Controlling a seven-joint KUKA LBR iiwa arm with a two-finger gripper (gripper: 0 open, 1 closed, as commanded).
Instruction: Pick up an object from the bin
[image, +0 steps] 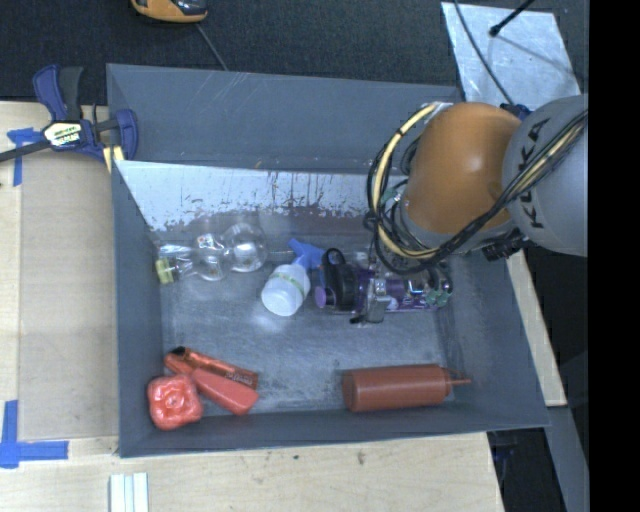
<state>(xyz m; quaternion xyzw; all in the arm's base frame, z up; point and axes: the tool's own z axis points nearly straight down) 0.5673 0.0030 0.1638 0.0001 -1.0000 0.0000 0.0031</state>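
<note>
Purple and black, a small dark thing (334, 285) lies on the floor of the bin (300, 345), a little toward 1 o'clock from the floor's middle. The tool (366, 300) is down in the bin just beside it, on its 3 o'clock side, close enough that the two seem to touch. Whether the tool is apart, together or clamped on anything I cannot tell, as the wrist above covers it.

At 9 o'clock from the purple thing, just beside it, lies a white bottle (283, 290) with a blue top, tilted so that the top points to 1 o'clock. Farther out at 9 o'clock, near the back wall, sits a clear glass piece (222, 253) made of round bulbs.

At 5 o'clock from the tool, well apart from it and along the front wall, a brown squeeze bottle (395, 388) lies on its side, its nozzle pointing to 3 o'clock. In the 8 o'clock corner an orange cutter (218, 380) lies aslant, touching a red lump (174, 401).

Above the tool, the arm (550, 190) carries a rounded orange cover (460, 165) ringed with cables (385, 185).
</note>
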